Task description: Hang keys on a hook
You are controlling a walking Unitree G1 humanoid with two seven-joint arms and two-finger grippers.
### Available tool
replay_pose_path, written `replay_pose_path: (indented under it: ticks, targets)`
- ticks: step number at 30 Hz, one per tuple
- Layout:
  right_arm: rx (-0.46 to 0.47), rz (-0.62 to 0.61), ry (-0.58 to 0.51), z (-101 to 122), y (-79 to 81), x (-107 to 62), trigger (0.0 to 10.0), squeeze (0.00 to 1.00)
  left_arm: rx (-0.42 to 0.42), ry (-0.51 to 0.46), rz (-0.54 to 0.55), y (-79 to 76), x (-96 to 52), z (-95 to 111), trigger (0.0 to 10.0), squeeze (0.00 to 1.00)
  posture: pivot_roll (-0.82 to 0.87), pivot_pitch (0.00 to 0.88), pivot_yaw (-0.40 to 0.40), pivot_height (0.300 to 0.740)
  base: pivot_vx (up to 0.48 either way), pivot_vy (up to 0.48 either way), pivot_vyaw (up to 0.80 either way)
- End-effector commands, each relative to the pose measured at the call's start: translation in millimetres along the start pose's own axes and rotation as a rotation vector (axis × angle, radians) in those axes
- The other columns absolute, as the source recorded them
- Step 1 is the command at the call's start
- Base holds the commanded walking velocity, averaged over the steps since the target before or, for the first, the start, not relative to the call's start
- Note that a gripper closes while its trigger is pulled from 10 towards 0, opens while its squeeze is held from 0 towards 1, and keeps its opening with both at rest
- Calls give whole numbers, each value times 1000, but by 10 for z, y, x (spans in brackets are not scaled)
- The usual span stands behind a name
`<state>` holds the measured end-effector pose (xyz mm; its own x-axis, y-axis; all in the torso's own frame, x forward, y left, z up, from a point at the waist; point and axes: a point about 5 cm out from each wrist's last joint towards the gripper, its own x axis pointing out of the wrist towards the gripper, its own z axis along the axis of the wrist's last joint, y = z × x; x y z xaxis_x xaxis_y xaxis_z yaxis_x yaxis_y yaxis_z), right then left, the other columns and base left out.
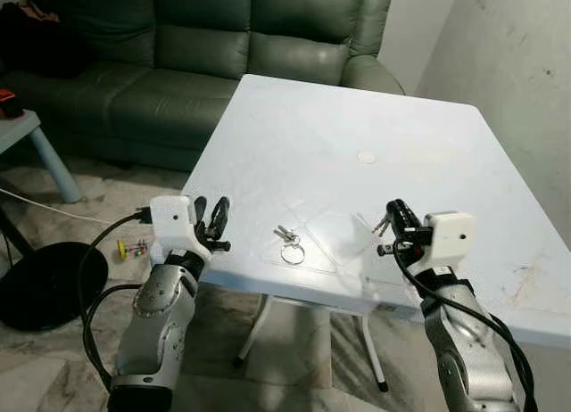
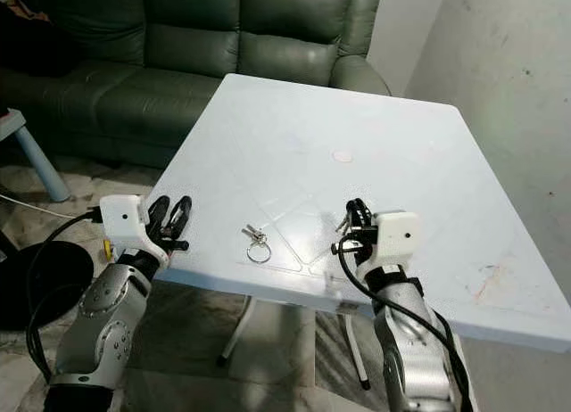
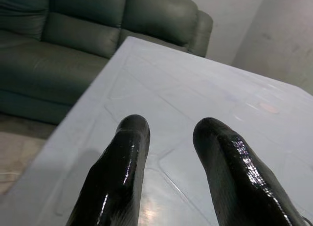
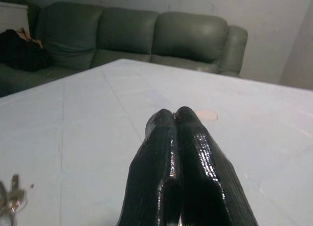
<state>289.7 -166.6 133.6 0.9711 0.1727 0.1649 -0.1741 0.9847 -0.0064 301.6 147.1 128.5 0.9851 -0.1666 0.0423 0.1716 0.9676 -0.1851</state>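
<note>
**Keys still on the surface, others in the right gripper, no hook located**

Right gripper (image 1: 389, 225): my jaws are pressed together with some keys between them; the right wrist view confirms the two black fingers (image 4: 161, 152) meet tip to tip. The gripper hovers over the near part of the surface (image 1: 428, 144), inside its front edge, pointing toward 12 o'clock.

Left gripper (image 1: 214, 223): my jaws are spread, a clear gap between the fingers (image 3: 124, 157) in the left wrist view, holding nothing. It sits at the near left corner of the surface, over the edge.

Other keys: a small bunch on a round ring, lying flat on the surface between the two grippers. From the right gripper they lie at about 9 o'clock, near but apart; from the left gripper at about 3 o'clock, also apart. Neither gripper touches them. In the right wrist view they appear at the frame's edge (image 4: 11, 196).

Further out: a small round pale mark (image 1: 366, 157) at about 1 o'clock of the keys, well apart from them. Beyond the far edge, a green sofa (image 1: 223, 46). A bare wall (image 1: 508, 64) at 2 o'clock. On the floor at 9 o'clock, a dark round base (image 1: 40, 283) and a cable (image 1: 45, 207).

Progress, my judgement: some keys are picked up. Remaining: find a hook, hang them. I can make out no hook on the wall or elsewhere, so locating one is probably the longest outstanding step.
</note>
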Motion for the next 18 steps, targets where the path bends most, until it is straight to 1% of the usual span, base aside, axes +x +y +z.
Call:
replay_pose_path:
  ticks: [1, 3, 8, 15, 18]
  targets:
    - [-25, 0, -12, 19, -37, 34, 10000, 0, 1, -16, -20, -17, 45, 38, 10000, 0, 171, 9, -85, 740, 0, 0, 0]
    - [-43, 9, -14, 20, -64, 80, 10000, 0, -1, -26, -36, -14, 83, 61, 10000, 0, 170, 15, -87, 740, 0, 0, 0]
    - [-49, 6, -16, 20, -92, 104, 10000, 0, 0, -32, -41, -21, 112, 73, 10000, 0, 167, 19, -84, 740, 0, 0, 0]
    - [-41, -19, -10, -18, -89, 74, 10000, 0, -28, -37, -34, -27, 105, 68, 10000, 0, 165, 13, -83, 740, 0, 0, 0]
    - [-29, -36, 0, -46, -75, 47, 10000, 0, -40, -38, -26, -25, 101, 65, 10000, 0, 167, 8, -86, 740, 0, 359, 0]
